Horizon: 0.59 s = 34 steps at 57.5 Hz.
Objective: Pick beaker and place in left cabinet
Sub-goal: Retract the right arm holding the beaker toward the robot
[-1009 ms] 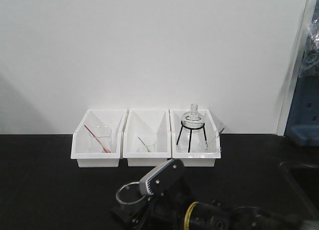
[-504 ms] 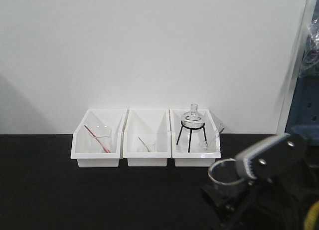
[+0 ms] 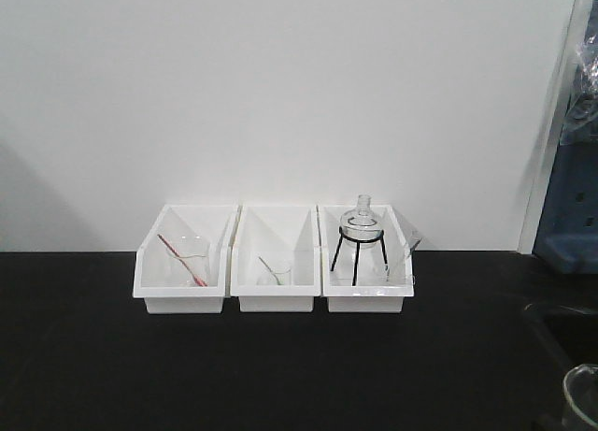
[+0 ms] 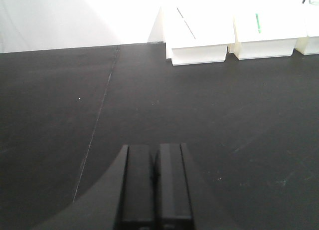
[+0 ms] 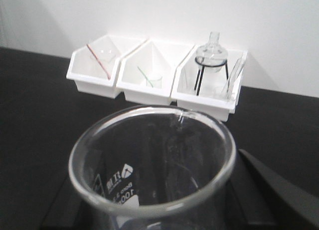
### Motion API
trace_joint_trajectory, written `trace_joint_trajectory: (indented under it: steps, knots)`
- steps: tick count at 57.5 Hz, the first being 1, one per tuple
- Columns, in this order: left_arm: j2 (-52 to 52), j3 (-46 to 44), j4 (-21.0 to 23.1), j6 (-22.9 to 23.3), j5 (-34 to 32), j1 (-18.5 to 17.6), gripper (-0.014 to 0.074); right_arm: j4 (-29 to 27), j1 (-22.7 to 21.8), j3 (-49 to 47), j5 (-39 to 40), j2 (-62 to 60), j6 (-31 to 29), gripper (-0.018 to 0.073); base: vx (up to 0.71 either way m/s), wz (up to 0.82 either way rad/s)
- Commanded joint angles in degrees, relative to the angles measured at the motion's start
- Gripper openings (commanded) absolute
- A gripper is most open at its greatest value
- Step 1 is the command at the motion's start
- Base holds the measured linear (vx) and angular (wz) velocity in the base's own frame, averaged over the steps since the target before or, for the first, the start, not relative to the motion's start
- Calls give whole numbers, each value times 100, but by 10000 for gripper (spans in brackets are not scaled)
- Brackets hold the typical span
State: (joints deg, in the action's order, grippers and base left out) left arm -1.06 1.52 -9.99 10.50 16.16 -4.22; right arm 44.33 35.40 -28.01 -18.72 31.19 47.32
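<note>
The beaker (image 5: 152, 160), clear glass with a flared rim and white print on its wall, fills the foreground of the right wrist view. My right gripper (image 5: 154, 217) is shut on it, with dark fingers (image 5: 266, 182) showing on either side of the glass. From the front, only the beaker's rim (image 3: 582, 395) shows, at the bottom right corner. My left gripper (image 4: 154, 185) is shut with nothing in it, low over the black tabletop (image 4: 209, 105). The left cabinet is out of view.
Three white bins (image 3: 274, 259) stand in a row against the white wall. They hold a beaker with a red rod (image 3: 190, 259), a beaker with a green rod (image 3: 276, 270) and a round flask on a black tripod (image 3: 361, 230). A blue object (image 3: 570, 221) stands at the far right.
My right arm has carried the beaker from the lower middle of the front view to the right and down. Only the rim now shows at the bottom right corner.
</note>
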Motion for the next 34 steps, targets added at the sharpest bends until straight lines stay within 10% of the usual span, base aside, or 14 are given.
trace_joint_trajectory:
  steps: [1,34]
  knots:
    - [-58,-65,1,24,-476,1,4,164,-22,-181,276,-193,-11,-1,0,0]
    - [-58,-65,1,24,-476,1,4,165,-22,-181,276,-296,-11,-1,0,2]
